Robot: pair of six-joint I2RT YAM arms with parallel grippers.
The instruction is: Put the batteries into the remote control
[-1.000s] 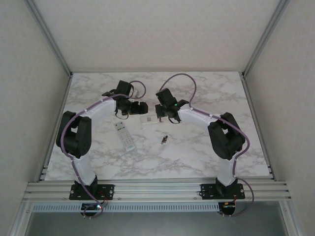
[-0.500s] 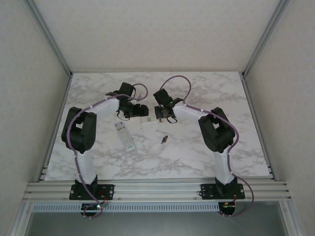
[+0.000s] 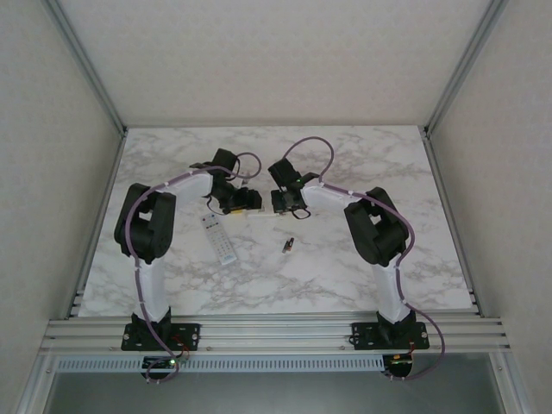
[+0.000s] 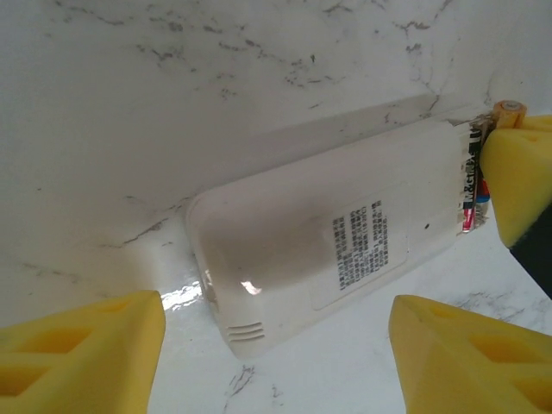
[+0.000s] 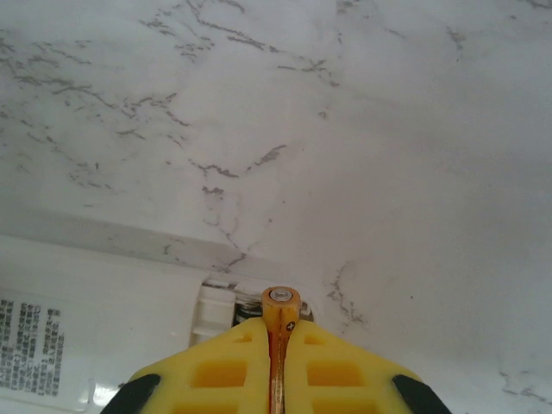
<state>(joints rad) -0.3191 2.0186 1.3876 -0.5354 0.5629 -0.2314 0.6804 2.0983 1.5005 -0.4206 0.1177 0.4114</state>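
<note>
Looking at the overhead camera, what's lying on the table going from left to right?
Lone remote → label-side-up remote between the two arms → two loose batteries.

Nothing fancy here: my left arm (image 3: 148,289) and right arm (image 3: 392,291) are white tube links with chunky black joints. A purple cable (image 3: 177,179) snakes along each one, and both sit on black base plates (image 3: 159,335). The fingers (image 4: 470,354) are bright yellow blocky plastic with hollow moulded pockets.
</note>
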